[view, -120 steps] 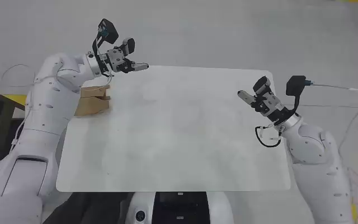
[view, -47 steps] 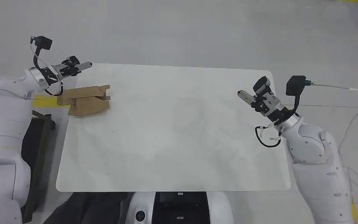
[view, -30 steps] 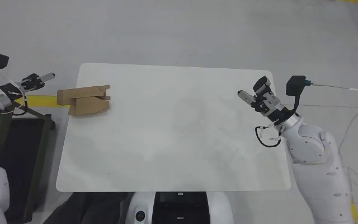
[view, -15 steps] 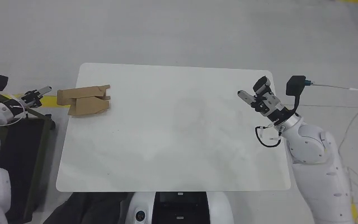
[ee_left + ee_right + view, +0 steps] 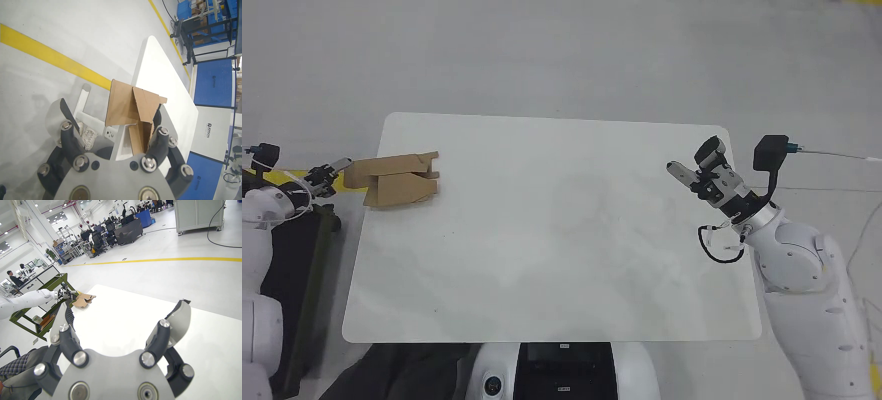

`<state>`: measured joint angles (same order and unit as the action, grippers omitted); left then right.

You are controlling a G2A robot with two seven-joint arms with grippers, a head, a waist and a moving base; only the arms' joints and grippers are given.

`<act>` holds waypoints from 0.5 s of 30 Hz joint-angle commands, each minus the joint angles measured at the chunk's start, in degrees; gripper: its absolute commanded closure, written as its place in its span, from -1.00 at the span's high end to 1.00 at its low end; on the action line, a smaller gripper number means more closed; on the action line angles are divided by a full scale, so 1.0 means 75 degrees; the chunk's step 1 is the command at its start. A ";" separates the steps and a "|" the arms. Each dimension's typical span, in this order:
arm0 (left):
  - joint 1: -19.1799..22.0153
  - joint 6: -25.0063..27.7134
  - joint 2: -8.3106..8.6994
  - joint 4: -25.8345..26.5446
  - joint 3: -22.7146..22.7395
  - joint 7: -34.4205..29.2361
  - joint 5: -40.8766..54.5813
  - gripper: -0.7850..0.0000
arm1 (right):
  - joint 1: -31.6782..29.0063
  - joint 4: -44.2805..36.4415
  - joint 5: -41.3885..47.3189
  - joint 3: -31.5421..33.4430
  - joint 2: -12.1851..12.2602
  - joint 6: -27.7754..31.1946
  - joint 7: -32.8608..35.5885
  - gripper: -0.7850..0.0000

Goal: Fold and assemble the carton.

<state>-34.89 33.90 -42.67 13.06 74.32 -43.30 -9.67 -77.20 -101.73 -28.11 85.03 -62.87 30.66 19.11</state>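
A white counter (image 5: 552, 240) with rounded corners stands on the pale grey floor (image 5: 572, 50) of a large workshop hall, where a yellow line (image 5: 56, 55) crosses the floor. Blue partition panels (image 5: 213, 83) line one side of the hall. Desks and office chairs (image 5: 113, 237) crowd the far end. An olive-green rack (image 5: 28, 313) stands just off the counter's left edge.

The carton (image 5: 394, 178), plain brown cardboard, lies at the far left corner of the counter, one end jutting out past the edge. It is mostly flat, with flaps partly folded over one another and a notched end facing the middle of the counter.

The left gripper (image 5: 337, 168) hangs out beyond the counter's edge, just beside the jutting end. Its jaws are apart with the cardboard ahead of them, and I cannot tell whether either one touches the cardboard. The right gripper (image 5: 123, 304) hovers at the counter's right edge, well apart from the carton, its jaws spread wide.
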 commanded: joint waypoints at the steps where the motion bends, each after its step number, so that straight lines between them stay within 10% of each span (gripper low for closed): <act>1: 0.0027 -0.0029 -0.0033 -0.0041 -0.0010 -0.0010 0.0035 0.42 | 0.0000 0.0000 0.0000 0.0000 0.0000 0.0000 0.0000 1.00; 4: 0.0061 -0.0049 -0.0073 -0.0098 0.0001 -0.0093 0.0138 -0.02 | 0.0000 0.0000 0.0000 0.0000 0.0000 0.0000 0.0000 1.00; 15: 0.0119 -0.0117 -0.0163 -0.0199 0.0015 -0.0392 0.0341 -0.35 | 0.0000 0.0000 0.0000 0.0000 0.0000 0.0000 0.0000 1.00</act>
<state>-34.07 33.01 -43.85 11.65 74.37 -46.01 -7.35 -77.20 -101.73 -28.11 85.03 -62.87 30.66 19.11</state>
